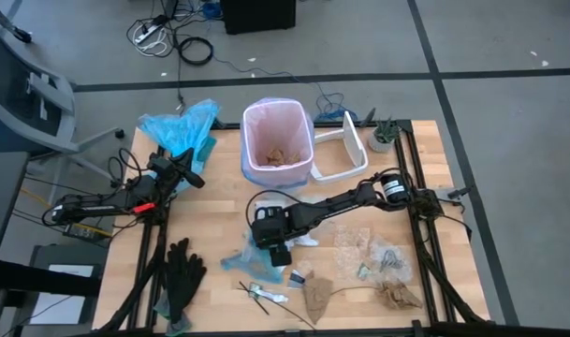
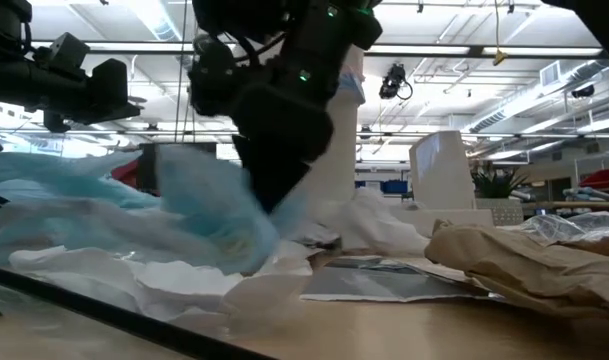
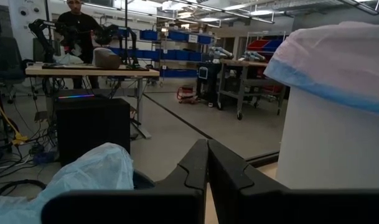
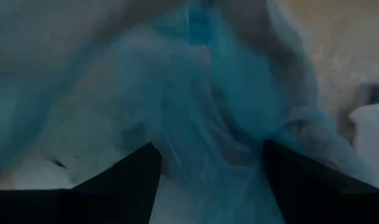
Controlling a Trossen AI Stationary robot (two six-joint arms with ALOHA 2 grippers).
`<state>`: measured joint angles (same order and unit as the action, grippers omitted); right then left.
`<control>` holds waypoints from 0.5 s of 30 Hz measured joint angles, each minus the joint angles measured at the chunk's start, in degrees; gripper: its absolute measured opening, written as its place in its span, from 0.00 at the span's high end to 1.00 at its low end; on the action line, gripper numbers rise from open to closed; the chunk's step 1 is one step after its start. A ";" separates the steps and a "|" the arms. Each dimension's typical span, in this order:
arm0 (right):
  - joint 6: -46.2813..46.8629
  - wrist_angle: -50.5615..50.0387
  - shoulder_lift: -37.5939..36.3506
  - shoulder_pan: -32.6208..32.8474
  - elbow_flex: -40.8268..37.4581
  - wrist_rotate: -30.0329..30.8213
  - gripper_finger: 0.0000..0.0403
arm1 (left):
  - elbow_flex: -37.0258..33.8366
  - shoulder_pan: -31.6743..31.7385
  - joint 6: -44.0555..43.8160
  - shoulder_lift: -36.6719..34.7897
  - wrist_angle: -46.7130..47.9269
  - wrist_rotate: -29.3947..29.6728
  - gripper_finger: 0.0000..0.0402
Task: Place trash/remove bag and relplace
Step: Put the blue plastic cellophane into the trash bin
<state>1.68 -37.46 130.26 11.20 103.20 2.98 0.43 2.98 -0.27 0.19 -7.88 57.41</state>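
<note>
The trash (image 1: pixel 378 267) lies mostly in the lower right of the high view: brown paper pieces (image 1: pixel 317 295), clear film (image 1: pixel 355 239) and a small wrapper on the wooden table (image 1: pixel 219 187), with thin black utensils (image 1: pixel 256 298) a little left of them near the bottom edge. The bag (image 1: pixel 277 122) lines the white bin (image 1: pixel 277 173) in the upper middle of the frame, its pink edge folded over the rim, and a few brown scraps (image 1: pixel 277 155) already rest at the bottom.

The right gripper (image 1: pixel 277 251) is down at the middle of the table over a crumpled pale blue and white sheet (image 1: pixel 247 257). In the right wrist view its fingers (image 4: pixel 124 177) stand wide apart with the blue film (image 4: pixel 226 124) bunched between them; they have not closed on it, so nothing is gripped yet. The left gripper (image 1: pixel 186 173) waits at the upper left, beside a light blue plastic bag (image 1: pixel 177 126), with its fingers (image 3: pixel 195 171) pressed together and holding nothing.

By my judgement the task is at an early stage. A small share of the scraps is in the bin; most of the pile is left on the table. After that the liner must be pulled out and a fresh one fitted, and neither step has begun.

A pair of black gloves (image 1: pixel 182 271) lies at the lower left, and a white lid (image 1: pixel 345 150) sits just right of the bin.
</note>
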 joint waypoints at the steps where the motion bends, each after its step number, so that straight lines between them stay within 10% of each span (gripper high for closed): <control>1: -0.27 -0.85 0.00 0.00 0.00 -1.02 0.36 | 0.00 0.00 0.00 0.02 0.00 0.00 0.95; 15: -3.42 -10.24 -0.26 4.89 0.00 -8.07 0.90 | -0.02 0.02 0.00 0.00 0.02 0.00 0.95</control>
<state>-1.74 -47.70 129.99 16.09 103.20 -5.09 0.41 3.00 -0.27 0.19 -7.86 57.41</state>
